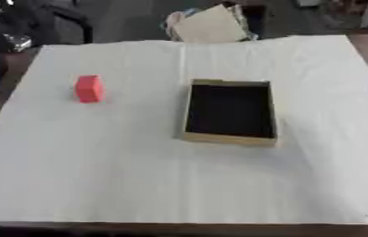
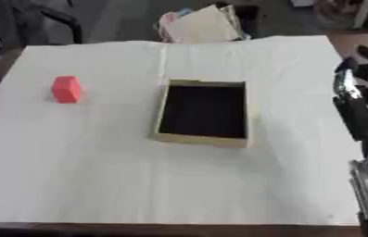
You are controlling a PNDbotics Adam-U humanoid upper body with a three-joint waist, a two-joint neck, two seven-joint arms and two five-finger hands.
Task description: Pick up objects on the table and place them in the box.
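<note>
- Now the small red block (image 1: 89, 88) stands alone on the white cloth-covered table (image 1: 138, 185), far over on my left side and well apart from everything else.
- Near the middle of the table sits the shallow tan cardboard box with a dark inside (image 1: 231, 112), open at the top; I see nothing in it.
- So the red block lies to the left of the box, about level with the box's far wall, with bare cloth between them.
- My right hand (image 2: 357, 104) shows at the right edge of both eye views, above the table's right border, on the opposite side of the box from the block.
- Its dark fingers (image 2: 351, 115) seem to point sideways, partly open, holding nothing, though the blur makes me a little unsure of this.
- My left hand shows only small and blurred at the upper left of both views, so I cannot say how its fingers stand.
- I judge the left arm is the better one for this pick: the block is on its side, and the right hand would have to cross over the box to reach it.
- The block looks slightly taller than wide, so I think a grip from above across its narrow sides would suit, and after that a short carry to the right brings it over the box.
- Nothing of the task is done yet.
</note>
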